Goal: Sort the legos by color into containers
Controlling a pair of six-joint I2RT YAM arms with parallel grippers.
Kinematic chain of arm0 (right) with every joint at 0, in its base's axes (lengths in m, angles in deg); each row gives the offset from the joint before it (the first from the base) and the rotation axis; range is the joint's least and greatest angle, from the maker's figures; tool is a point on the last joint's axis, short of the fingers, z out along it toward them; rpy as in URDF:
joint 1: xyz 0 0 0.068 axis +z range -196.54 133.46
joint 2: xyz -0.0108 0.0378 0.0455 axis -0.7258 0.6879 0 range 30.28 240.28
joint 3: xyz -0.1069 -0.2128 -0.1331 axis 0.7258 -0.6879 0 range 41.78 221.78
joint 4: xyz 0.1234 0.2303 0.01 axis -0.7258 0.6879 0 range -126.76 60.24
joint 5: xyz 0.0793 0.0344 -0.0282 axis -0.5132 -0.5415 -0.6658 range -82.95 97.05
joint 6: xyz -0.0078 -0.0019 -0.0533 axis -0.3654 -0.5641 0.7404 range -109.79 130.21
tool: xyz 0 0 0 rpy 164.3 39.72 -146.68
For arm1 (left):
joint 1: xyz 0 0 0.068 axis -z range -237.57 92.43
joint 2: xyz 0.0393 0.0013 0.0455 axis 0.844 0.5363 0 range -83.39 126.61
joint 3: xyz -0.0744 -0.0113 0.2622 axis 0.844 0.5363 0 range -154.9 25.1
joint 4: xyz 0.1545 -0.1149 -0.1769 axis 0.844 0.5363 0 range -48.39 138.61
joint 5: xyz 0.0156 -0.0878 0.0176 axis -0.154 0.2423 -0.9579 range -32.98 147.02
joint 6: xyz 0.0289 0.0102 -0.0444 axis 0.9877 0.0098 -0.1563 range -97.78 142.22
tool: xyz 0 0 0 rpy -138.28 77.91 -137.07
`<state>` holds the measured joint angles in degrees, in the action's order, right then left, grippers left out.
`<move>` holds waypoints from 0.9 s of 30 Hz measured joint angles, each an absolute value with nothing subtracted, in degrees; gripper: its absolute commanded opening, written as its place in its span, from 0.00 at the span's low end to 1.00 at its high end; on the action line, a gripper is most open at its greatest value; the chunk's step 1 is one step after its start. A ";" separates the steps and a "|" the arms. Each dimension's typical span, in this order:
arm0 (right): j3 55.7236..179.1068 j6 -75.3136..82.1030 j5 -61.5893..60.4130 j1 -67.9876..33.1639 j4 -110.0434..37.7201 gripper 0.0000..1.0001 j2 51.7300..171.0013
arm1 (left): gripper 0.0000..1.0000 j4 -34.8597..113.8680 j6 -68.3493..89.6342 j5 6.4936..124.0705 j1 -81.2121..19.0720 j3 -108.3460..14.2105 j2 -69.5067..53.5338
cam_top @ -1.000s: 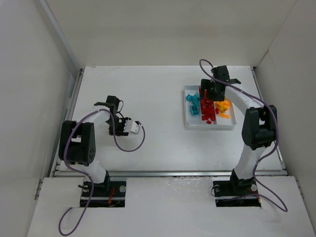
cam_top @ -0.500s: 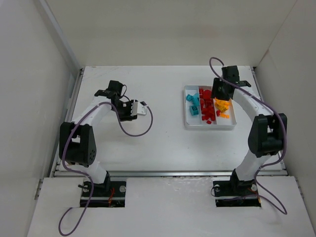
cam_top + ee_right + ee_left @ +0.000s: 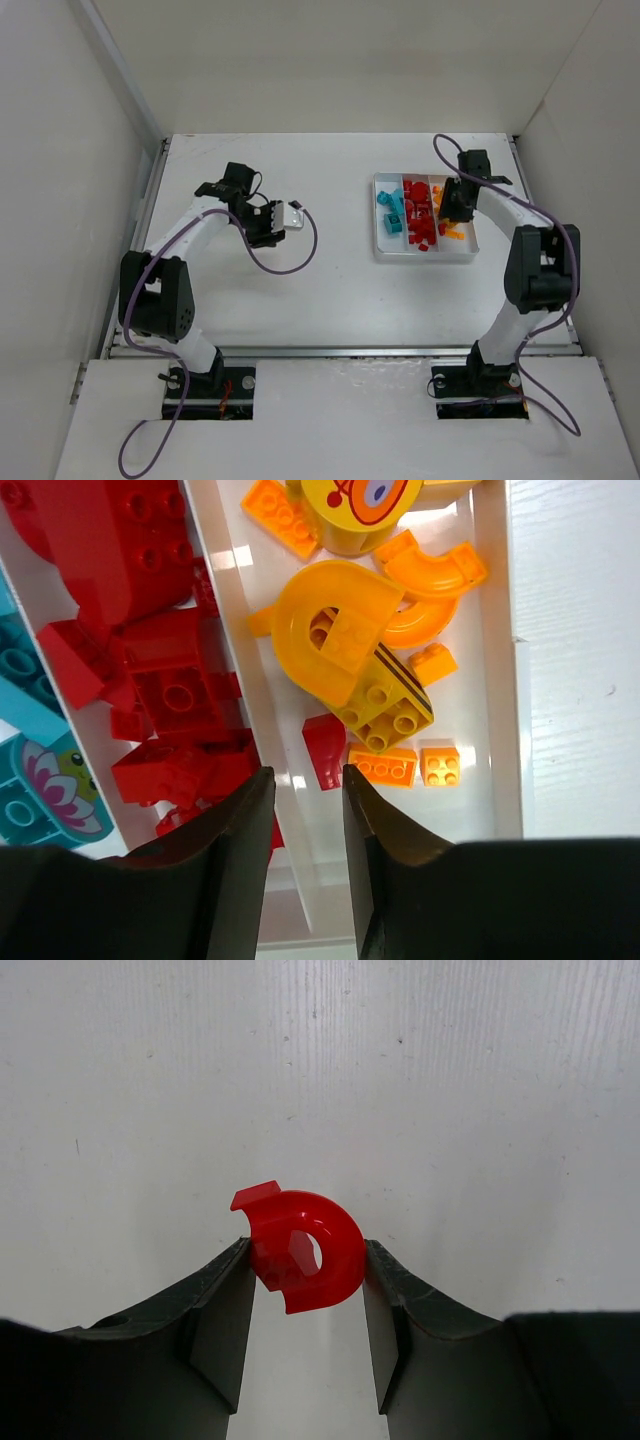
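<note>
Lying among orange legos, right container: one red brick

Premises are presenting as a robotics lab test cell: plain white panels are enclosing a white table, with the cabled left arm and right arm sitting bolted at its near edge.

White tabletop, its surface marked by faint specks and fine scratches, with a metal rail running along its near edge. One white rectangular tray lies flat on it in the far right quarter, three compartments side by side, near the right edge.
</note>
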<state>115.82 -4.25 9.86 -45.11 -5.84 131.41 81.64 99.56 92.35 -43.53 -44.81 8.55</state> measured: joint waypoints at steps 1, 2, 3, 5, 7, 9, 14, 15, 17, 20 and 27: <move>115.82 -4.23 9.86 -45.02 -5.91 0.39 131.93 | 0.00 81.62 99.37 92.33 -43.53 -44.81 8.42; 115.80 -4.18 9.86 -45.00 -5.93 0.39 132.48 | 0.00 81.62 99.24 92.31 -43.53 -44.81 8.31; 115.73 -4.18 9.88 -45.00 -5.93 0.39 133.02 | 0.00 81.57 99.13 92.31 -43.53 -44.81 8.20; 114.93 -4.16 10.12 -45.00 -6.30 0.39 133.77 | 0.00 81.55 98.99 92.31 -43.53 -44.79 7.96; 114.25 -4.16 10.25 -45.00 -6.34 0.39 134.33 | 0.00 81.40 98.84 92.31 -43.53 -44.79 7.91; 113.90 -4.16 10.52 -45.00 -6.30 0.39 134.95 | 0.00 81.22 98.78 92.31 -43.53 -44.79 7.91; 113.99 -4.07 10.67 -45.00 -7.35 0.39 135.84 | 0.00 80.87 98.62 92.27 -43.53 -44.72 7.70; 114.09 -4.07 10.67 -45.00 -7.57 0.39 136.00 | 0.00 80.76 98.62 92.18 -43.53 -44.65 7.65; 114.18 -3.94 10.67 -45.00 -7.92 0.39 136.17 | 0.00 80.61 98.62 92.09 -43.53 -44.65 7.59; 114.23 -3.57 10.69 -45.00 -8.62 0.29 136.39 | 0.00 80.44 98.38 92.02 -43.53 -44.63 7.59; 114.20 -3.20 10.67 -45.02 -9.97 0.03 136.50 | 0.00 80.41 98.21 91.89 -43.53 -44.63 7.59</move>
